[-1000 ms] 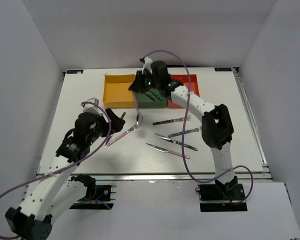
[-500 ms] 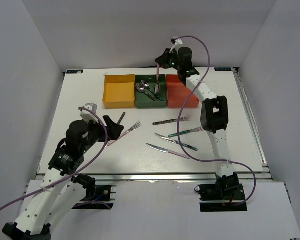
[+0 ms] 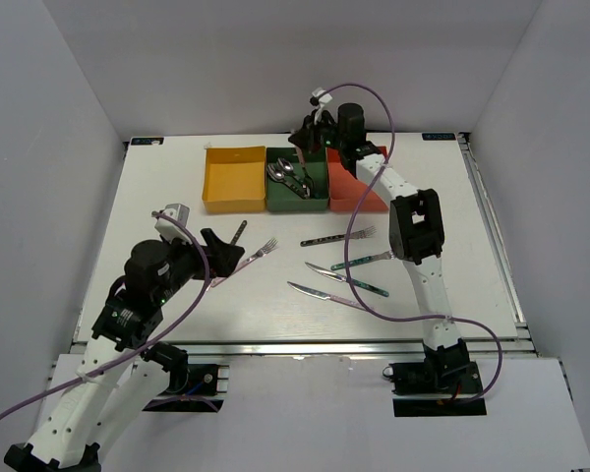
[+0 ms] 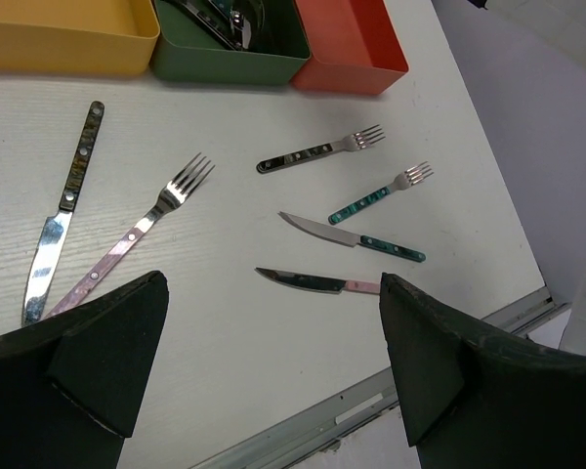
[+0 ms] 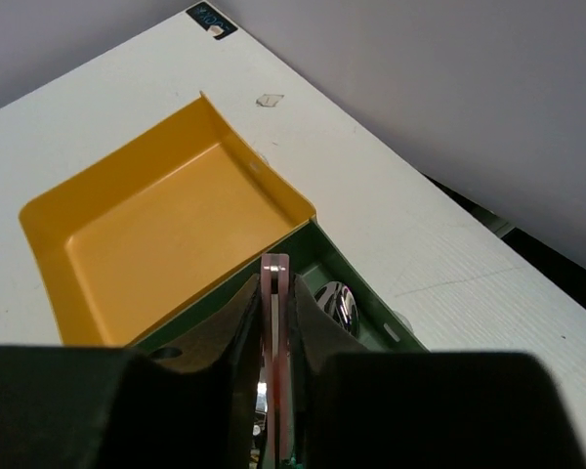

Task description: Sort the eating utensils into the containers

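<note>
My right gripper [image 5: 274, 305] is shut on the pink handle [image 5: 274, 283] of a utensil, held upright over the dark green bin [image 5: 366, 311] at the back [image 3: 297, 187]; its working end is hidden. Spoons [image 3: 287, 175] lie in that bin. The yellow bin [image 3: 234, 179] stands left of it and the red bin [image 3: 362, 189] right. My left gripper [image 4: 272, 315] hangs open above the table, holding nothing. Loose on the table lie a dark-handled knife [image 4: 66, 205], a pink fork [image 4: 142, 230], a dark fork [image 4: 317, 152], a teal fork [image 4: 379, 193], a teal-handled knife [image 4: 350, 235] and a pink-handled knife [image 4: 313, 282].
White walls close in the table on the left, back and right. A metal rail [image 4: 371, 410] runs along the near edge. The right arm's purple cable [image 3: 359, 246] hangs over the forks on the right half.
The right gripper has come down a little and shifted toward the back right, still holding the pink-handled utensil. The left arm has barely moved.
</note>
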